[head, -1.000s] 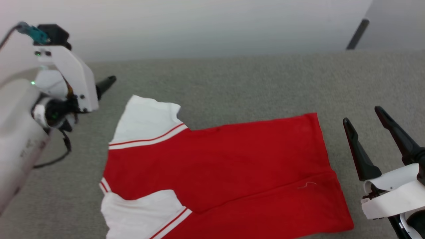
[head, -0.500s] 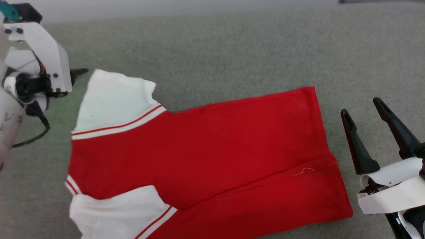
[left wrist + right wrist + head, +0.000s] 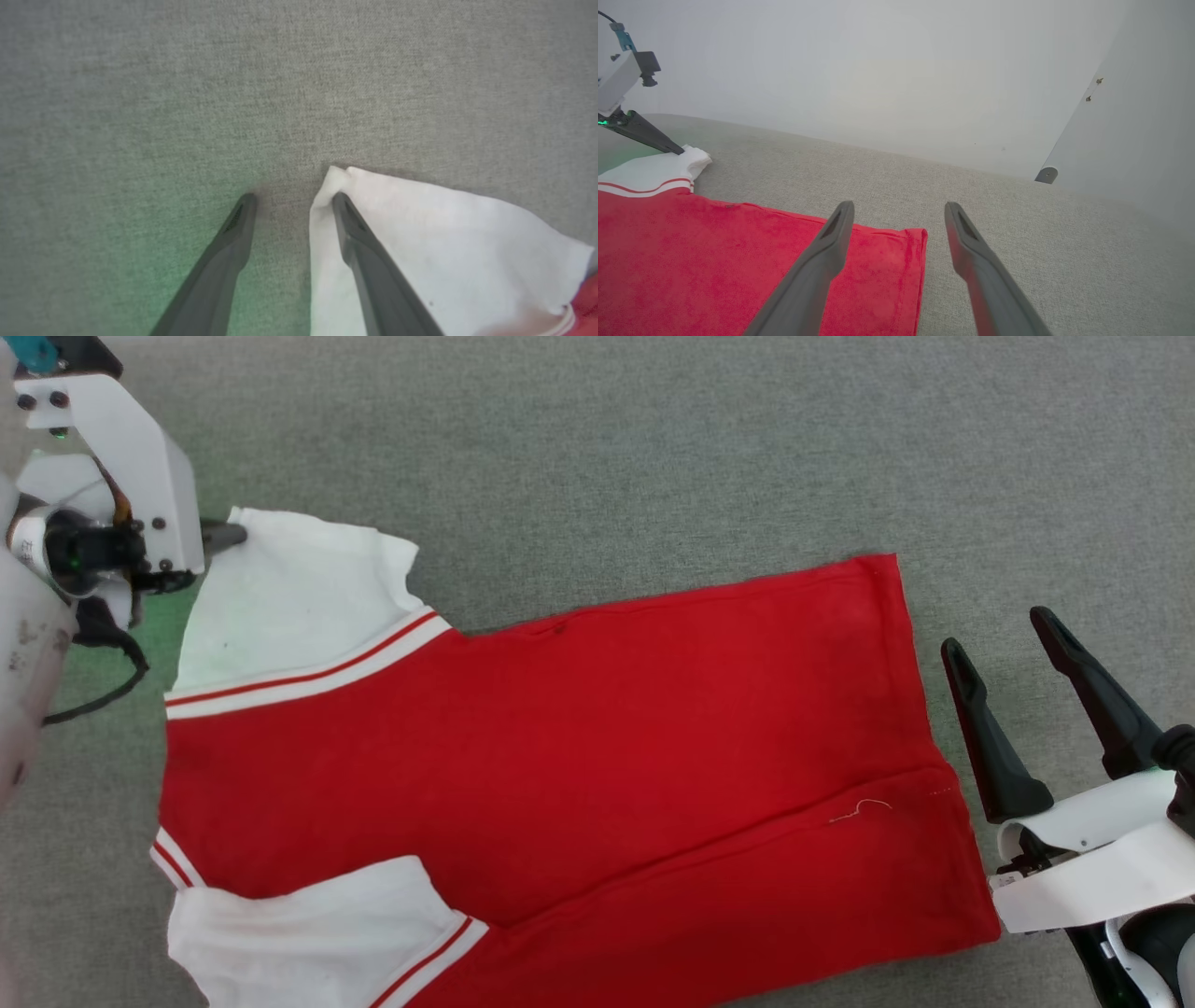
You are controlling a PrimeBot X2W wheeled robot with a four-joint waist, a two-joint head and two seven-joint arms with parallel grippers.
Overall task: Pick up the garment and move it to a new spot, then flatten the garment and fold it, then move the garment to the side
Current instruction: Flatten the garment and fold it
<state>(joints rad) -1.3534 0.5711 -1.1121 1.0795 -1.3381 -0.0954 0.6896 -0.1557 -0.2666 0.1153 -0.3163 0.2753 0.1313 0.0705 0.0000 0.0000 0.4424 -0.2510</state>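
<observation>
**Left pincer set on the jersey's white corner, fold under way**

The grey woven surface (image 3: 653, 448) runs back to a pale wall (image 3: 831, 70). The garment (image 3: 579, 737) lies spread flat across it. Its red body runs from the shoulder end at the robot's left to the hem at its right, and a straight crease along the lower part suggests one lengthwise fold is already in. Two white panels with red-and-white striped trim sit at the left end, and no lettering faces up.

The right pincer (image 3: 997, 633) hangs just beside the hem with its jaws wide apart, holding nothing and clear of the cloth. The left pincer (image 3: 293, 198) is down at the far white panel (image 3: 289, 597), at its outer corner. Its jaws also stand apart. One finger (image 3: 355, 233) lies on top of the white cloth and the other (image 3: 233, 233) rests on the bare surface beside it, so the panel's edge runs between them. Nothing is pinched yet.

The step in hand looks like the folding, starting from this corner. The next move probably calls for the jaws to close on the cloth edge itself rather than scrape the surface. The corner would then need lifting clear and carrying over towards the hem without dragging the rest askew.
</observation>
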